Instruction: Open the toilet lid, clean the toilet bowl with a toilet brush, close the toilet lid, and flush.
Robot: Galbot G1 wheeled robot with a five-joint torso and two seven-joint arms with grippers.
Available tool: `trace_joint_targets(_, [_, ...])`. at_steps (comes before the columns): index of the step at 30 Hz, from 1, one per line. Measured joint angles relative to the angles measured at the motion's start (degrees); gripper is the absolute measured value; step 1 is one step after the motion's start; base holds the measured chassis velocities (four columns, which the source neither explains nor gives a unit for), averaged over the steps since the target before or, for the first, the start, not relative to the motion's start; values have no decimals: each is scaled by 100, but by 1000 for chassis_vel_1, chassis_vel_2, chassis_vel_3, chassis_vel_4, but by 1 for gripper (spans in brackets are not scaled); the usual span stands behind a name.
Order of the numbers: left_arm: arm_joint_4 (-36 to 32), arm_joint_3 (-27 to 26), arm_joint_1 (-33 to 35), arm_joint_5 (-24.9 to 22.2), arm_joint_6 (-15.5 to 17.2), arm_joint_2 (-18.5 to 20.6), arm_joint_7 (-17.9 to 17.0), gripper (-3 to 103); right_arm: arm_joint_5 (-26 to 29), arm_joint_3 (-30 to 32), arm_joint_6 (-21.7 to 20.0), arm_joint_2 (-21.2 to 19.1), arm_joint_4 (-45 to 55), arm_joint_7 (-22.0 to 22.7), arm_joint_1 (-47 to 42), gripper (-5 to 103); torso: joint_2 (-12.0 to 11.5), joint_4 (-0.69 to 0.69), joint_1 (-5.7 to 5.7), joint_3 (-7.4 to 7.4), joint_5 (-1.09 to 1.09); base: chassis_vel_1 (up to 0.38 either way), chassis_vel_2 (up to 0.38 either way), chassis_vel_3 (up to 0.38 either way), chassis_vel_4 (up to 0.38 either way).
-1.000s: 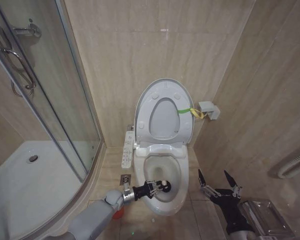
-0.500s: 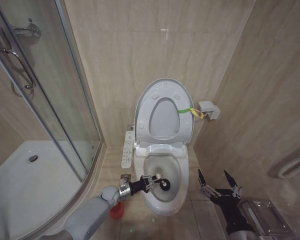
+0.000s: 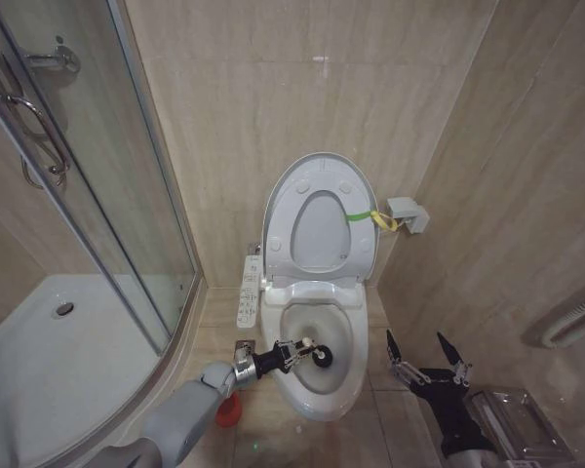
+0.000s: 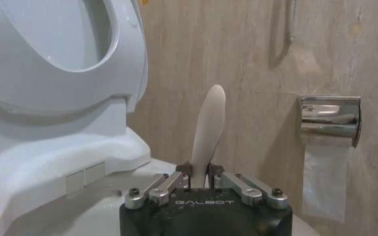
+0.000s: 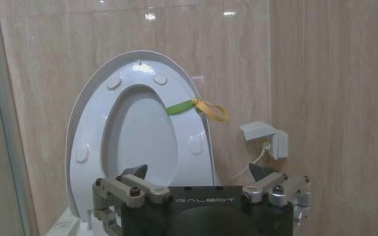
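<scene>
The toilet lid [image 3: 317, 185] stands raised against the wall with the seat up in front of it, its yellow-green strap [image 3: 363, 215] on the right edge. My left gripper [image 3: 291, 356] reaches over the left rim of the toilet bowl [image 3: 343, 385], shut on the toilet brush's white handle [image 4: 207, 130]. The dark brush head [image 3: 322, 358] sits inside the bowl. The left wrist view shows my left gripper [image 4: 199, 172] clamping the handle, bristles hidden. My right gripper [image 3: 424, 353] hangs open to the right of the bowl. In the right wrist view my right gripper [image 5: 198, 173] faces the lid [image 5: 97, 123].
A red cup holder [image 3: 229, 410] stands on the floor left of the bowl, by my left arm. A control panel [image 3: 250, 289] is beside the seat. The glass shower enclosure [image 3: 88, 195] and white tray [image 3: 49, 361] lie left. A paper holder [image 4: 330, 118] is on the wall.
My left gripper has drawn the brush head slightly back and toward the bowl's left side. The arm has shifted left, uncovering more of the red cup. The right arm has not moved.
</scene>
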Motion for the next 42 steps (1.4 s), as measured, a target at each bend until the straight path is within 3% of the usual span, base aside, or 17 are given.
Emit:
trace_joint_targets(12, [-1888, 216, 408, -449, 666, 700, -300, 16, 0, 0, 0, 0, 0, 0, 0, 100, 0, 0, 0, 0, 0, 0, 0, 0, 0])
trace_joint_targets(24, [-594, 149, 224, -240, 320, 171, -159, 16, 0, 0, 0, 0, 0, 1, 0, 100, 0, -1, 0, 0, 0, 0, 0, 0, 0])
trace_joint_targets(29, [-1008, 185, 305, -311, 436, 343, -189, 16, 0, 0, 0, 0, 0, 0, 0, 100, 0, -1, 0, 0, 0, 0, 0, 0, 0])
trace_joint_targets(33, [-2244, 367, 547, -665, 836, 783, -341, 16, 0, 0, 0, 0, 0, -1, 0, 100, 0, -1, 0, 0, 1, 0, 0, 0, 0])
trace_joint_targets(36, [-2457, 417, 607, -696, 902, 841, -392, 16, 0, 0, 0, 0, 0, 0, 0, 100, 0, 0, 0, 0, 1, 0, 0, 0, 0])
trace_joint_targets(39, [-2284, 429, 592, -643, 867, 754, -392, 16, 0, 0, 0, 0, 0, 1, 0, 100, 0, 0, 0, 0, 0, 0, 0, 0, 0])
trace_joint_targets(42, [-1585, 370, 467, -510, 663, 508, -291, 16, 0, 0, 0, 0, 0, -1, 0, 100, 0, -2, 0, -1, -1, 0, 0, 0, 0])
